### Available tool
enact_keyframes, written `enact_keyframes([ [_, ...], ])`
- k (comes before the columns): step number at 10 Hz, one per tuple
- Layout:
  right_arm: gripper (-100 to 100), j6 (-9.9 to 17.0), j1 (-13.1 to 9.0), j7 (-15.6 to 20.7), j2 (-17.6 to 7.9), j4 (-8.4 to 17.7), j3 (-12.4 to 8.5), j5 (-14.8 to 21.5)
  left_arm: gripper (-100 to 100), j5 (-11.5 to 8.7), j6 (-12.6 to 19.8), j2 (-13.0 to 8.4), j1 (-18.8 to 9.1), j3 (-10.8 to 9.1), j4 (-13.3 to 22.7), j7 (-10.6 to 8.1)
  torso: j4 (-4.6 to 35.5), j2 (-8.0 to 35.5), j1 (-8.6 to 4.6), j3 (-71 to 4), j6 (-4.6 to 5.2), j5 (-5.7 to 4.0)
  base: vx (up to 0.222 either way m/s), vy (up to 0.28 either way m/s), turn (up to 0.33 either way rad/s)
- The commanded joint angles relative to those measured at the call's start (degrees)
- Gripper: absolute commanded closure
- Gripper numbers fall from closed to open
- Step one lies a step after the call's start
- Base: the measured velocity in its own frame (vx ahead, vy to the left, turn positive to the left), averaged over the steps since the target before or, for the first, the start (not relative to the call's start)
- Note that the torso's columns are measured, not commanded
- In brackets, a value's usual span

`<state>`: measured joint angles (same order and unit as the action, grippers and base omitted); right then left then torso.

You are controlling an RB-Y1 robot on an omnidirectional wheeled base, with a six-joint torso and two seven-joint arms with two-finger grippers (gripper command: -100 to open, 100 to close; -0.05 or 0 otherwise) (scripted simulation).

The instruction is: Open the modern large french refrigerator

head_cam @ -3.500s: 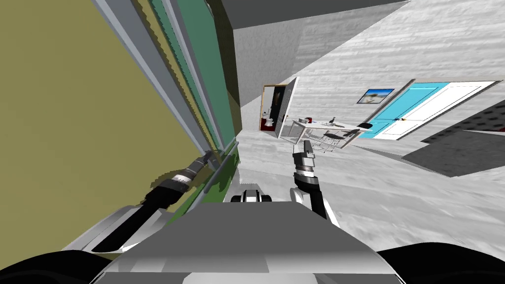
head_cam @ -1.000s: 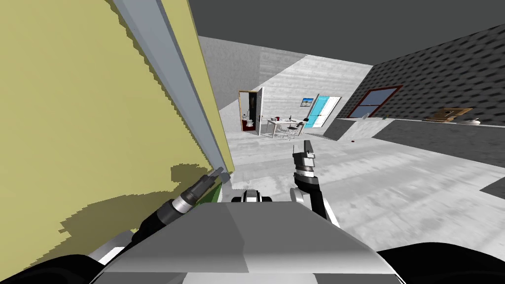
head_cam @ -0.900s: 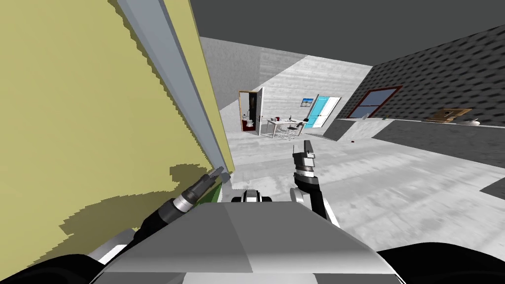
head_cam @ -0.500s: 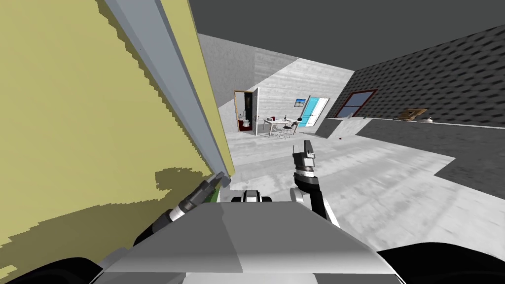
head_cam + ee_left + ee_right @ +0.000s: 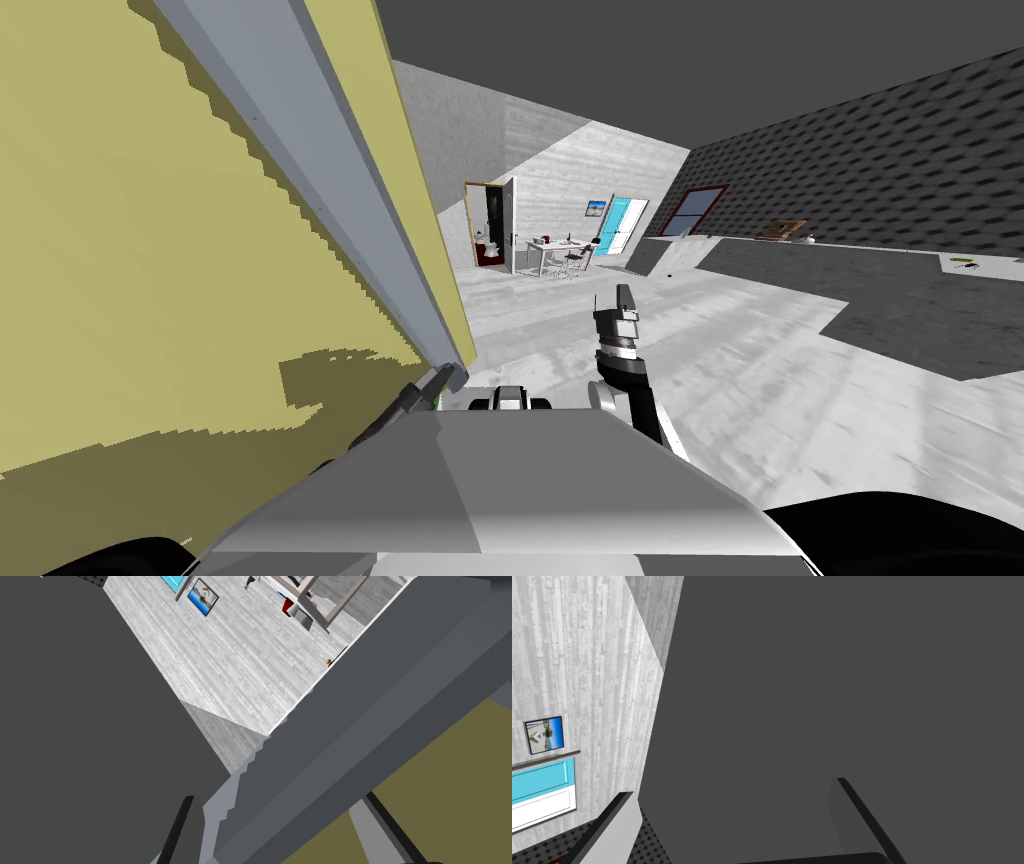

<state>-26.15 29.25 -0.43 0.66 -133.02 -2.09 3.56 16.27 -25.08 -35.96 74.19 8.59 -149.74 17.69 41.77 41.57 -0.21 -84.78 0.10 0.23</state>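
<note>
Gripping the grey handle (image 5: 330, 200) of the olive fridge door (image 5: 150, 250) at its low end with the left gripper (image 5: 436, 381), fingers (image 5: 182, 828) pressed on both sides; door face just behind those fingers. Holding the right gripper (image 5: 624, 293) raised, well clear of the handle, fingers (image 5: 614, 826) spread.

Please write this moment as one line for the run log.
left gripper: shut on grey handle | refrigerator door: olive face, at robot's left | right gripper: open, empty, raised
</note>
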Motion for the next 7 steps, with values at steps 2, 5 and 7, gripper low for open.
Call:
enact_keyframes([
  [2, 0, 0.0, 0.0, 0.0, 0.0, 0.0, 0.0, 0.0, 100, 4.3, -4.3, 4.2, 5.5, 4.05, 1.1, 2.18, 0.0, -0.1, -0.07, 0.0, 0.38, 0.03, -0.028, 0.066, -0.320],
  [5, 0, 0.0, 0.0, 0.0, 0.0, 0.0, 0.0, 0.0, 100, 4.3, -5.9, 4.2, 9.5, 4.19, 1.1, 2.18, 0.1, 0.1, -0.02, 0.0, -0.03, -0.02, 0.004, 0.003, 0.004],
  [7, 0, 0.0, 0.0, 0.0, 0.0, 0.0, 0.0, 0.0, 100, 8.5, -11.5, 8.4, 13.4, 7.67, 1.2, 4.66, 0.1, 0.1, -0.13, 0.0, 0.23, -0.09, -0.027, 0.055, -0.296],
])
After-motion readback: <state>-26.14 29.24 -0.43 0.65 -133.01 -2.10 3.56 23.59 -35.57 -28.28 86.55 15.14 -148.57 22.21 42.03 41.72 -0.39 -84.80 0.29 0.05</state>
